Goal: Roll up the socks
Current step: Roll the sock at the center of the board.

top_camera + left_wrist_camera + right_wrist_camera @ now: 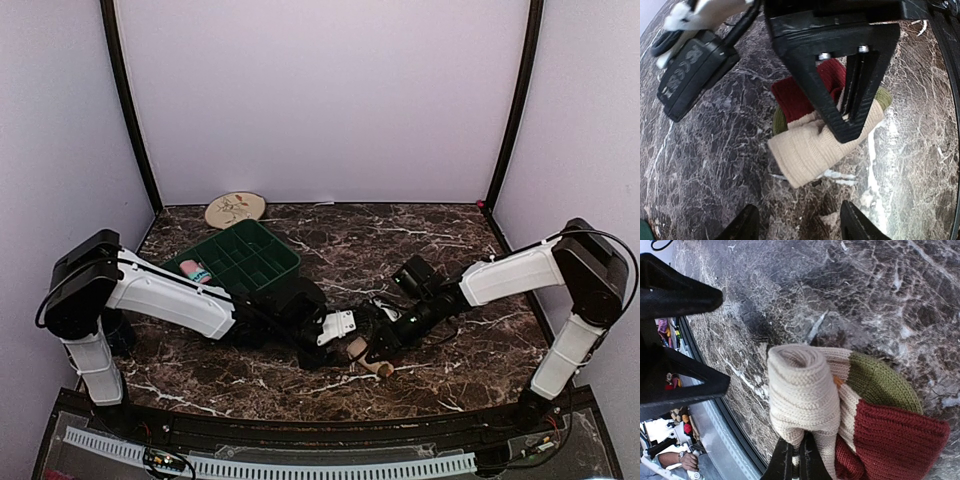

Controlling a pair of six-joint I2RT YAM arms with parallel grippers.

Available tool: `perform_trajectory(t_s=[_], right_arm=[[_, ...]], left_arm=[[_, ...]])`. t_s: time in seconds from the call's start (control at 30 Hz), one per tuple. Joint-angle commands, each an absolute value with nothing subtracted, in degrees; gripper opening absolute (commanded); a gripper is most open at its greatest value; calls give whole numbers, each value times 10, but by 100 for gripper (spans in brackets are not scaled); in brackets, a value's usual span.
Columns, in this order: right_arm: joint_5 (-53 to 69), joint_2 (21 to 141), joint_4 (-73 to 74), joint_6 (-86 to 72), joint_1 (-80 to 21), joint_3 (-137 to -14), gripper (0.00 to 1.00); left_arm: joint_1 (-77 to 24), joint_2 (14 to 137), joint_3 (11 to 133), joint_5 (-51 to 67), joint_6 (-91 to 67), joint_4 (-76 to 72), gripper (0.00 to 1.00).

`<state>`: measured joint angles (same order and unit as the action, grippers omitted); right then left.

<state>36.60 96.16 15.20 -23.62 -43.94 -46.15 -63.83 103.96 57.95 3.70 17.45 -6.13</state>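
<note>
The tan sock lies partly rolled on the marble table, with a cream cuff, a green band and a dark red toe. It also shows in the left wrist view and the top view. My right gripper is shut on the cream edge of the roll; from the left wrist view its black fingers press onto the sock. My left gripper is open, its fingertips just short of the sock and apart from it. The pink sock lies in the green tray.
A green compartment tray stands at the back left. A round patterned plate lies behind it by the wall. The table's front edge rail runs close to the sock. Both grippers crowd together at the centre front.
</note>
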Motion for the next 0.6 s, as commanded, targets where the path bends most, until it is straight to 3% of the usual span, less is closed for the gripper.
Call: perform_trajectory(t_s=[0.0, 0.23, 0.4, 0.57], right_arm=[[374, 992, 204, -223, -425, -460, 2], [400, 1017, 225, -198, -410, -471, 2], [411, 1039, 255, -174, -403, -492, 1], [420, 1042, 273, -159, -394, -503, 1]], left_arm=[[-647, 1054, 597, 18, 207, -79, 59], [-676, 1068, 578, -33, 284, -132, 67], [-713, 1086, 544, -131, 392, -237, 67], [-723, 1101, 528, -157, 437, -285, 66]])
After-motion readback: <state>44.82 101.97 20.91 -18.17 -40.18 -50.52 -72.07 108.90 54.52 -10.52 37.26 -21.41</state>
